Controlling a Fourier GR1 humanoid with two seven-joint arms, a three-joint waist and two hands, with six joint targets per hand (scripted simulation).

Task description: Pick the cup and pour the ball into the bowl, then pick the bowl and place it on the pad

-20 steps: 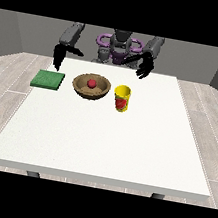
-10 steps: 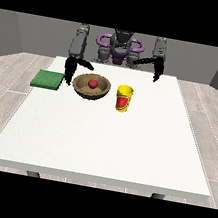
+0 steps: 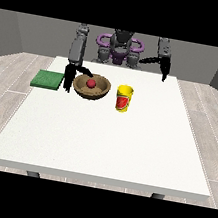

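- Spread fingers (image 3: 67, 84) hang down from the hand at the view's left (image 3: 71, 75), at nine o'clock beside the brown wooden bowl (image 3: 91, 86).
- Small red ball (image 3: 90, 83) sits inside the bowl.
- Yellow plastic cup (image 3: 124, 98) stands upright at three o'clock of the bowl.
- Flat green square pad (image 3: 48, 79) lies at nine o'clock of the hand.
- Hand at the view's right (image 3: 161, 65) hovers, fingers relaxed, over the white surface (image 3: 105, 141).

A large white table (image 3: 104, 146) stands on what looks like grey plank flooring (image 3: 5, 77)

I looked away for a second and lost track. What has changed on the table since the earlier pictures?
The hand at the view's left has come down beside the bowl, between it and the green pad. The hand at the view's right moved further right near the table's far edge. Bowl and pad stayed put, the red ball is still in the bowl, and the yellow cup turned and shifted slightly.
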